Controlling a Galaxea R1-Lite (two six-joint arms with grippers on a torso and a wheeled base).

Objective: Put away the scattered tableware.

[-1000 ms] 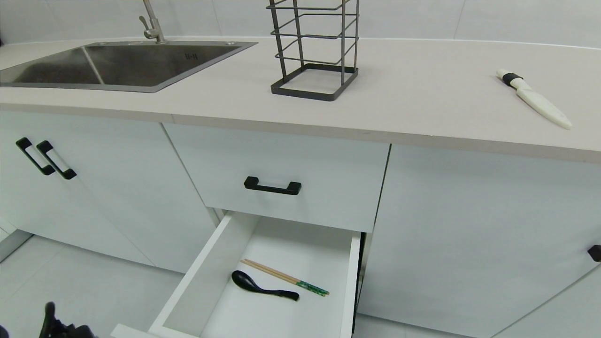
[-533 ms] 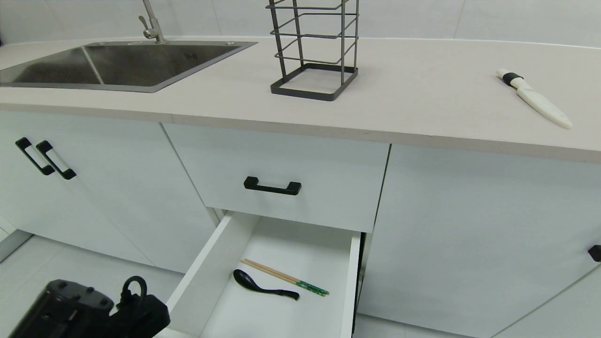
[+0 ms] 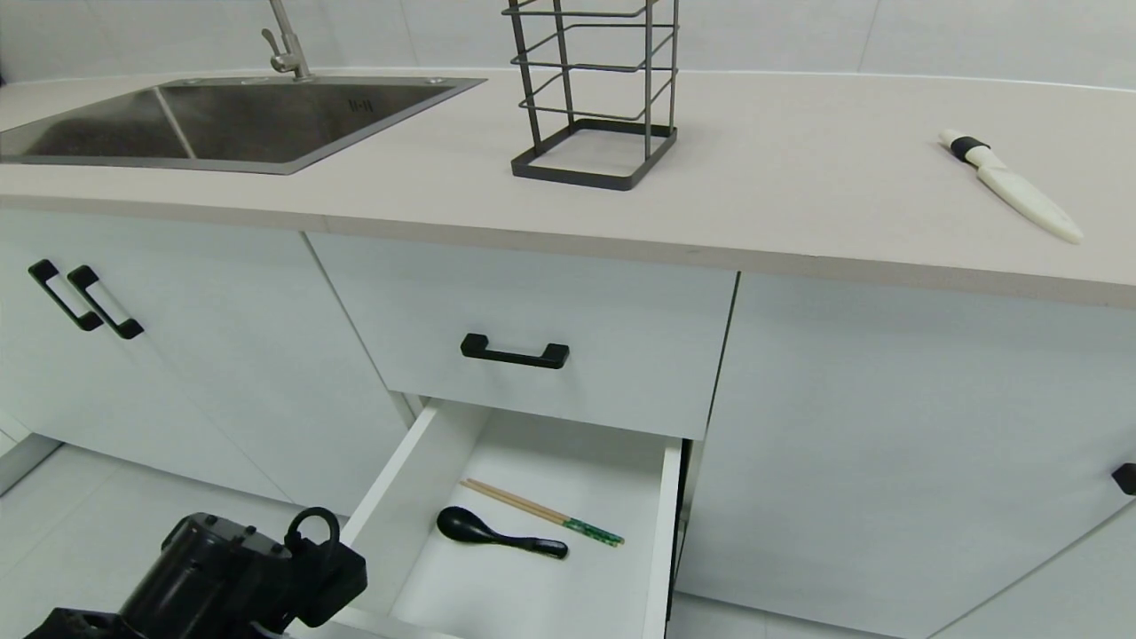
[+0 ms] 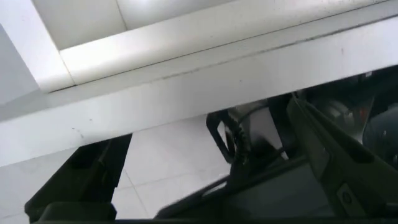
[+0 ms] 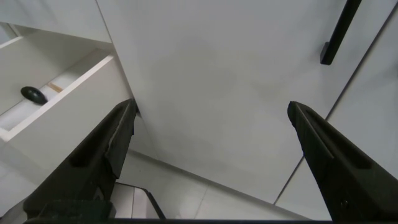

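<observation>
Plainly, both jaws gape wide and empty near the open drawer (image 3: 665,532) holding spoon (image 3: 497,535) and chopsticks (image 3: 532,514)

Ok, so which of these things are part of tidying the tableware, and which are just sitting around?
Part of the job:
spoon and chopsticks, both lying in the open drawer
knife, out on the counter

Just there:
rack
sink
tap
shut upper drawer
</observation>
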